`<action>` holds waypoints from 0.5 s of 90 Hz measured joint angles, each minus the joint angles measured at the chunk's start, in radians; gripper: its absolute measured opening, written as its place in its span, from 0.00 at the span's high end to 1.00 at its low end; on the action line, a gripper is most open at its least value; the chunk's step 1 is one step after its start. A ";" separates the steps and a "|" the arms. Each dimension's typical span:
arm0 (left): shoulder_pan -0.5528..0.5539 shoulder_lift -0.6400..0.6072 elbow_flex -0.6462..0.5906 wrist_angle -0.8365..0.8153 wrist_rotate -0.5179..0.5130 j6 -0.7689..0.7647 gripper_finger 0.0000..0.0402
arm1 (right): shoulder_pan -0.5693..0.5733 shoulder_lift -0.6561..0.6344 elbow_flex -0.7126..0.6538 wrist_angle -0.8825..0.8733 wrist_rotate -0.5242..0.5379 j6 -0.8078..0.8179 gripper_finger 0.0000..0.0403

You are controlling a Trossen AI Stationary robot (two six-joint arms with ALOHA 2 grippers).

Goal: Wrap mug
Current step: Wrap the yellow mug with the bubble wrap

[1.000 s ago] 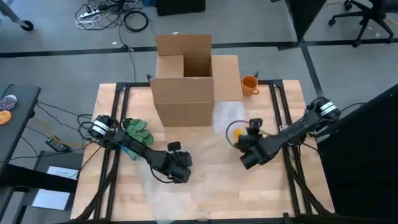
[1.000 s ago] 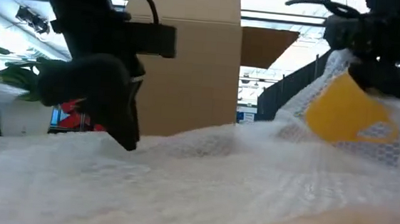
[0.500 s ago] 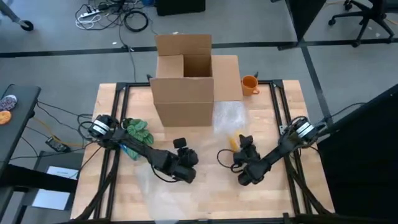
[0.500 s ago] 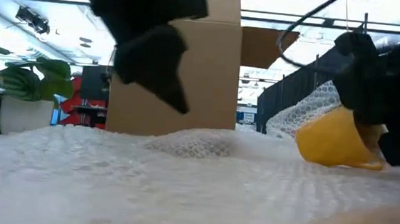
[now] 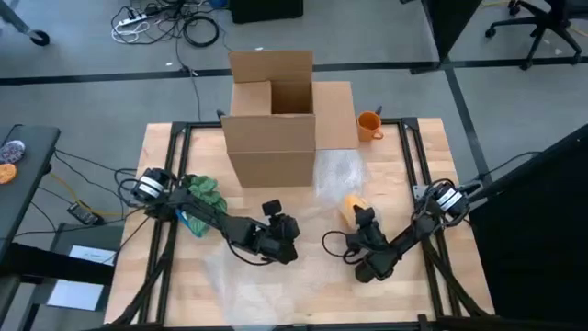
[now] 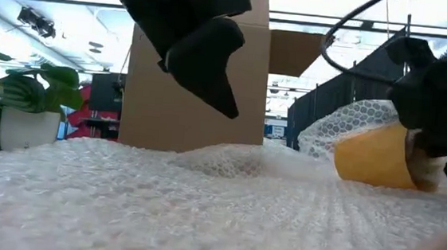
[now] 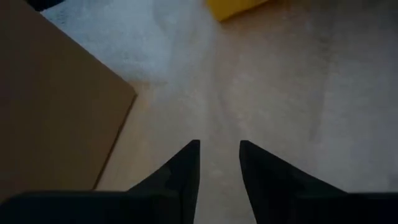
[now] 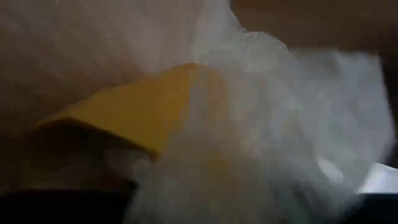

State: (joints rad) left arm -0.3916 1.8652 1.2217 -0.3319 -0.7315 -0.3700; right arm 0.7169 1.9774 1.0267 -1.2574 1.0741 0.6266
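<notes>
A yellow mug (image 5: 353, 206) lies on its side on a sheet of bubble wrap (image 5: 266, 276) spread over the table; a flap of the wrap (image 6: 353, 119) is draped over the mug (image 6: 373, 155). My right gripper (image 5: 364, 226) is at the mug's mouth end and shut on it. My left gripper (image 5: 281, 230) hovers open above the wrap, to the left of the mug, with nothing between its fingers (image 7: 219, 152). A second, orange mug (image 5: 369, 124) stands at the far edge beside the box. My right gripper has the yellow mug at its rim end (image 8: 155, 93), together with bubble wrap (image 8: 261, 124) lying over that end. The fingers come level from the table's near right. The gripper's own body and the wrap hide the fingertips. The mug lies on its side on the wrap.
An open cardboard box (image 5: 271, 119) stands at the far middle of the table, one flap (image 5: 335, 115) lying flat toward the orange mug. A green plant (image 5: 204, 193) sits by the left arm. Metal rails (image 5: 413, 156) run along the table's left and right sides.
My right gripper has come down and toward the table's near edge with the yellow mug, which was lifted and tilted and now lies on its side on the wrap, the flap still over it. My left gripper has risen off the wrap and gone right, toward the mug.
</notes>
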 joint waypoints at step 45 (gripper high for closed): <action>0.019 0.000 0.000 0.000 0.000 -0.005 0.75 | 0.132 -0.100 0.095 -0.126 -0.109 0.031 0.46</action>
State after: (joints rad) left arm -0.3721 1.8652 1.2217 -0.3323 -0.7312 -0.3753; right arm 0.8486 1.8778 1.1216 -1.3830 0.9646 0.6574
